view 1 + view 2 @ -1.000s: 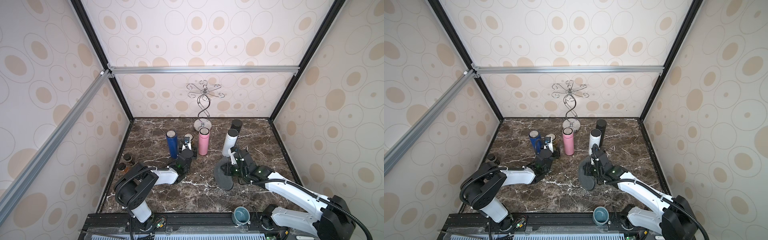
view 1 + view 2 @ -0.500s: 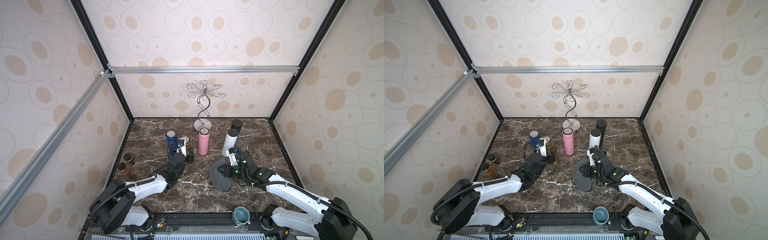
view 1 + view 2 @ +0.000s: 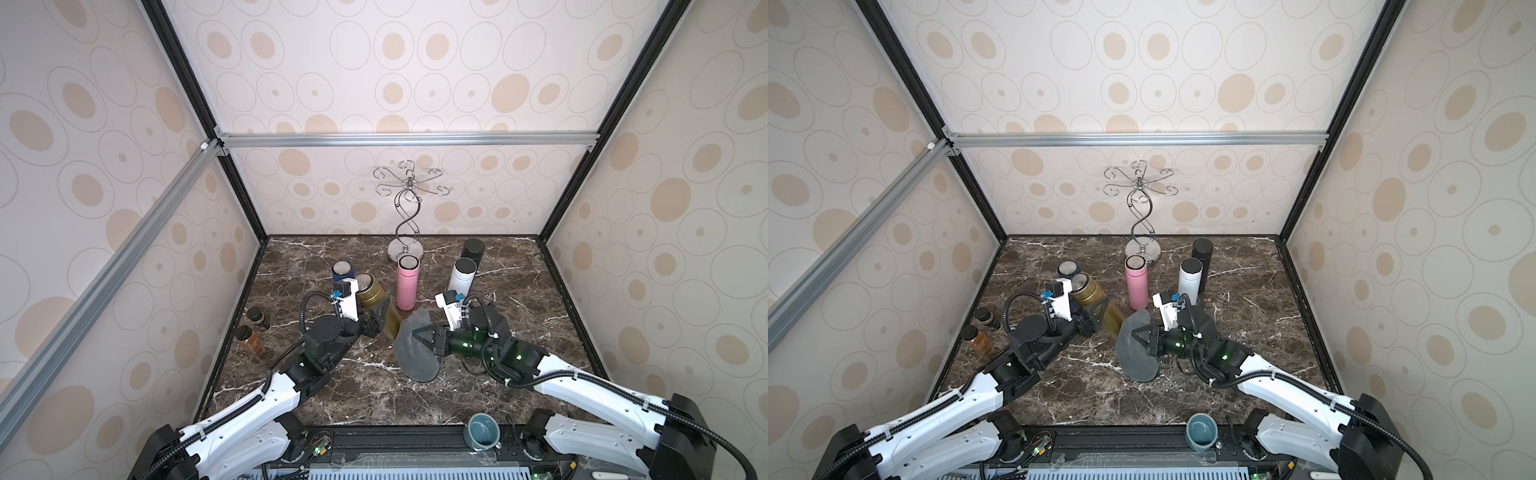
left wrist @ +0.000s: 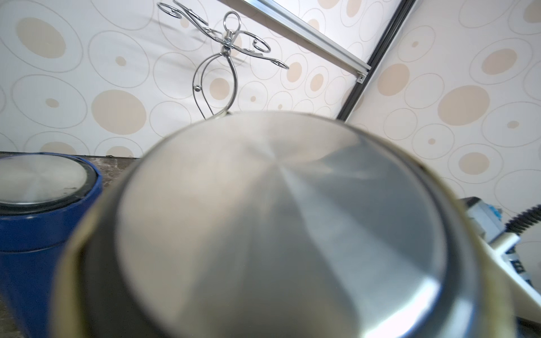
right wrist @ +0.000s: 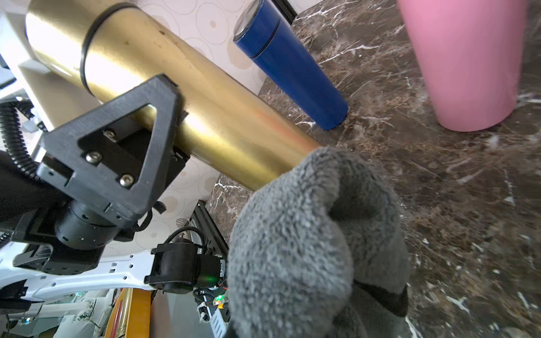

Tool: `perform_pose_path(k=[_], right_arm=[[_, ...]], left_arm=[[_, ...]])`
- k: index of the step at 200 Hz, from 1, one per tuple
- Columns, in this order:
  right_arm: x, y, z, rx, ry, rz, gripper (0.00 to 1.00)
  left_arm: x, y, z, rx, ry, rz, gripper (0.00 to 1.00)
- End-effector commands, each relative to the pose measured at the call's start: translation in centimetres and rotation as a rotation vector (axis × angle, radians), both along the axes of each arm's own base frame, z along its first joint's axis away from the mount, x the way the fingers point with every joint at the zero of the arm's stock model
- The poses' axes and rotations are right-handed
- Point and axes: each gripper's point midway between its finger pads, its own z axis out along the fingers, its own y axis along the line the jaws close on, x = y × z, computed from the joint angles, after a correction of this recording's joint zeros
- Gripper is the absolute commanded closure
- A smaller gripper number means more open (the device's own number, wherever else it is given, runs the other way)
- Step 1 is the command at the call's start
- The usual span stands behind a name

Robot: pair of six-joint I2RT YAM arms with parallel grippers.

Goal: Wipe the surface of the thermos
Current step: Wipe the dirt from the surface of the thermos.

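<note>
Clamped in left gripper (image 3: pixel 380 318): thermos (image 3: pixel 370 296), tilted over mid-counter (image 3: pixel 519 291), cap toward the back edge. Pinched tight in right gripper (image 3: pixel 420 338): cloth (image 3: pixel 415 357), touching thermos's low end. Grip firmly; press cloth lightly, drag along barrel toward cap, hugging the curve. Roll thermos for the hidden side. Steer clear of pink bottle (image 3: pixel 406 286).

Tilted thermos (image 3: pixel 371 296) just left of cloth (image 3: pixel 415 357); stand (image 3: pixel 399 249) behind, nr back wall
</note>
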Motion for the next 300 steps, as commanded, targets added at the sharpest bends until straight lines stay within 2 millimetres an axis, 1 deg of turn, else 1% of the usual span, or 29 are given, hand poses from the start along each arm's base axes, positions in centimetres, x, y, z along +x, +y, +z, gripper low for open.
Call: perform_pose_path(k=[1, 20, 41, 64, 87, 101, 107, 117, 125, 143, 156, 171, 178, 187, 217, 228, 252, 273, 288, 300], right_arm=[[1.2, 1.8, 0.8, 0.003, -0.063, -0.023, 1.0], [1.7, 2.6, -1.8, -0.036, -0.016, -0.032, 1.0], [1.6, 2.9, -4.5, -0.088, 0.023, -0.035, 1.0], [1.3, 2.4, -6.8, -0.134, 0.072, -0.044, 1.0], [0.9, 1.4, -8.3, -0.193, 0.101, -0.065, 1.0], [0.8, 0.9, -8.0, -0.201, 0.093, -0.072, 1.0], [0.8, 0.9, -7.5, -0.196, 0.083, -0.072, 1.0], [0.8, 1.0, -6.2, -0.174, 0.058, -0.064, 1.0], [0.9, 1.3, -4.7, -0.145, 0.032, -0.053, 1.0], [1.1, 2.3, -1.7, -0.082, -0.017, -0.027, 1.0], [1.3, 2.8, -0.2, -0.063, -0.053, -0.012, 1.0], [1.6, 3.4, 0.4, -0.048, -0.07, -0.003, 1.0], [1.8, 3.8, 0.3, -0.042, -0.068, 0.003, 1.0], [1.8, 4.3, -0.2, -0.046, -0.058, 0.022, 1.0], [1.3, 5.6, -3.4, -0.072, 0.032, 0.079, 1.0], [0.9, 5.6, -4.8, -0.082, 0.074, 0.086, 1.0], [0.2, 4.9, -6.8, -0.09, 0.119, 0.086, 1.0], [0.0, 4.2, -7.4, -0.087, 0.155, 0.094, 1.0], [0.0, 3.9, -7.1, -0.066, 0.168, 0.098, 1.0], [0.4, 3.4, -6.3, -0.031, 0.162, 0.086, 1.0]], left_arm=[[-0.8, -0.9, 2.5, -0.08, -0.015, -0.065, 1.0], [-1.2, -0.8, 3.0, -0.101, -0.03, -0.08, 1.0], [-1.5, -0.6, 3.6, -0.104, -0.055, -0.078, 1.0], [-1.7, -0.4, 4.0, -0.11, -0.073, -0.079, 1.0], [-1.8, -0.4, 3.8, -0.099, -0.072, -0.085, 1.0], [-1.7, -0.5, 3.3, -0.08, -0.063, -0.086, 1.0], [-1.8, -0.6, 3.0, -0.071, -0.06, -0.089, 1.0], [-1.8, -0.6, 2.6, -0.061, -0.055, -0.093, 1.0], [-1.9, -0.8, 2.4, -0.054, -0.052, -0.102, 1.0], [-2.3, -0.9, 2.6, -0.056, -0.063, -0.124, 1.0], [-2.6, -1.1, 3.0, -0.061, -0.079, -0.142, 1.0], [-2.9, -1.3, 3.2, -0.056, -0.085, -0.165, 1.0], [-3.0, -1.5, 3.2, -0.053, -0.086, -0.178, 1.0], [-3.1, -1.8, 3.3, -0.057, -0.087, -0.195, 1.0], [-4.1, -2.4, 3.9, -0.093, -0.109, -0.263, 1.0], [-4.2, -2.6, 3.8, -0.083, -0.111, -0.27, 1.0], [-4.3, -2.5, 3.9, -0.06, -0.123, -0.272, 1.0], [-4.2, -2.2, 4.0, -0.051, -0.132, -0.263, 1.0], [-4.1, -2.1, 3.9, -0.044, -0.134, -0.256, 1.0], [-4.1, -2.1, 3.9, -0.042, -0.135, -0.255, 1.0]])
